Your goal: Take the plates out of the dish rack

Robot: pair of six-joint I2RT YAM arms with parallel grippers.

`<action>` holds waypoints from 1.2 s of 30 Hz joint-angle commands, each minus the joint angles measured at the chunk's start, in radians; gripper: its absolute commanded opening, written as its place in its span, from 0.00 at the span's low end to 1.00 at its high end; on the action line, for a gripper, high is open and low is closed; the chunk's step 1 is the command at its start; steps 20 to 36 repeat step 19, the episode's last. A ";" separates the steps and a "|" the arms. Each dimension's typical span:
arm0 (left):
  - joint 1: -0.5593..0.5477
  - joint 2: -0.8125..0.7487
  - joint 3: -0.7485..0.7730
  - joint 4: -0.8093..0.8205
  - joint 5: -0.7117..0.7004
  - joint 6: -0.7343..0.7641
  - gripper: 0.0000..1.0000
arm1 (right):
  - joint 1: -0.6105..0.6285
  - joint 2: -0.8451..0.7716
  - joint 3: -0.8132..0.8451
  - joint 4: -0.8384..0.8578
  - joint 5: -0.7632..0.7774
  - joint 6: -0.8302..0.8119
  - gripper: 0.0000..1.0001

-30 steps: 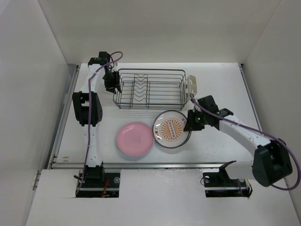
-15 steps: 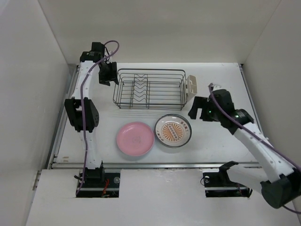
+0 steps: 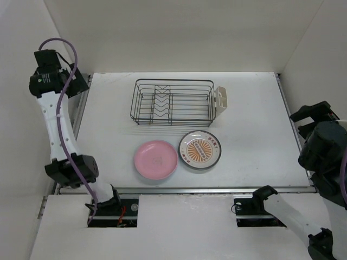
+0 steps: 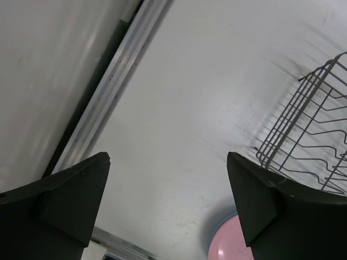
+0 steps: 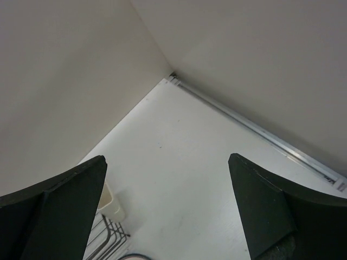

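The dish rack point(image 3: 173, 102) stands at the back of the table with no plates between its prongs; its corner shows in the left wrist view point(image 4: 314, 135). In front of it two plates lie flat side by side: a pink one point(image 3: 156, 159) point(image 4: 230, 244) and an orange-sunburst one point(image 3: 200, 150). My left gripper point(image 3: 80, 82) point(image 4: 168, 158) hangs high at the far left, open and holding nothing. Raised beyond the table's right edge, my right gripper point(image 3: 301, 120) point(image 5: 167, 158) is open and holds nothing either.
A cream cutlery cup point(image 3: 222, 100) point(image 5: 111, 205) hangs on the rack's right end. Metal rails run along the table's left edge point(image 3: 78, 116) point(image 4: 116, 76) and right edge point(image 3: 287, 114) point(image 5: 255, 124). White walls close in the back and both sides.
Both grippers opened and both arms swung up and outward: the left away from the rack's left end, the right away from the sunburst plate's rim. That plate now lies flat.
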 commanded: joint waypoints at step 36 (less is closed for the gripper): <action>-0.010 -0.278 -0.230 0.091 -0.024 0.029 0.95 | -0.001 -0.045 -0.027 0.039 0.117 -0.141 1.00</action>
